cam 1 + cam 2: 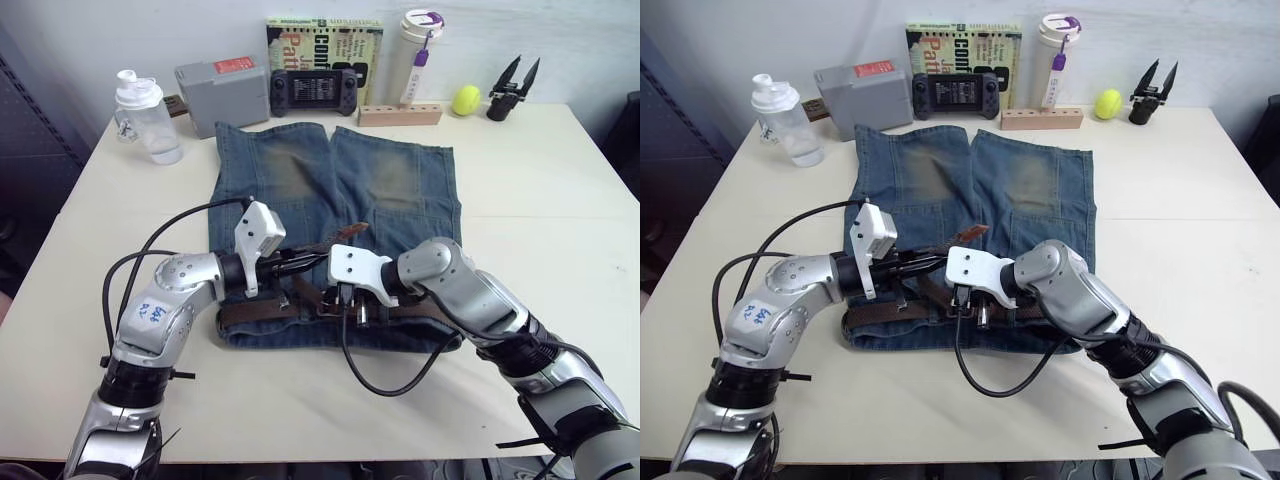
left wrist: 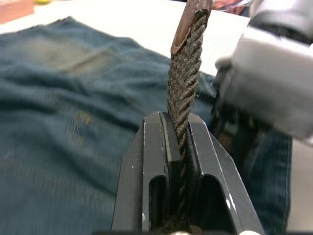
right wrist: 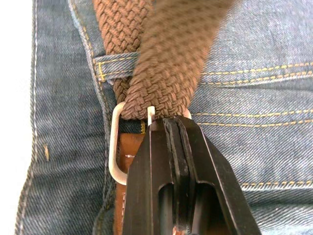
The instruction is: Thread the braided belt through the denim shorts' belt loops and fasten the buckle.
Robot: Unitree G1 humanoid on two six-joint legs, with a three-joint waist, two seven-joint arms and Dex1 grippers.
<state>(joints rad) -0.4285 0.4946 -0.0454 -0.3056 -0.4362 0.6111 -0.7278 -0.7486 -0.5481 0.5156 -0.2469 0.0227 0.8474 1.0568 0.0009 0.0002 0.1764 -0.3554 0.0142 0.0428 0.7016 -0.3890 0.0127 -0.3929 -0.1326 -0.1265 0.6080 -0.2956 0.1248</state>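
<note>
The denim shorts [image 1: 300, 170] lie flat on the table, waistband toward me. The braided belt [image 1: 260, 312] runs along the waistband and passes under a belt loop [image 3: 115, 66]. My left gripper [image 2: 176, 117] is shut on the free end of the belt [image 2: 188, 63], just below its tan tip [image 2: 188, 19], and holds it raised over the shorts' middle [image 1: 310, 262]. My right gripper [image 3: 168, 122] is shut at the silvery buckle [image 3: 115, 147], with the prong pinched at its fingertips and the belt crossing just beyond them.
Along the table's far edge stand a clear bottle [image 1: 145, 115], a grey box [image 1: 222, 92], a game controller [image 1: 314, 90], a book [image 1: 325, 40], a white tumbler [image 1: 420, 45], a wooden block [image 1: 400, 115], a yellow ball [image 1: 465, 99] and a black tool [image 1: 512, 88].
</note>
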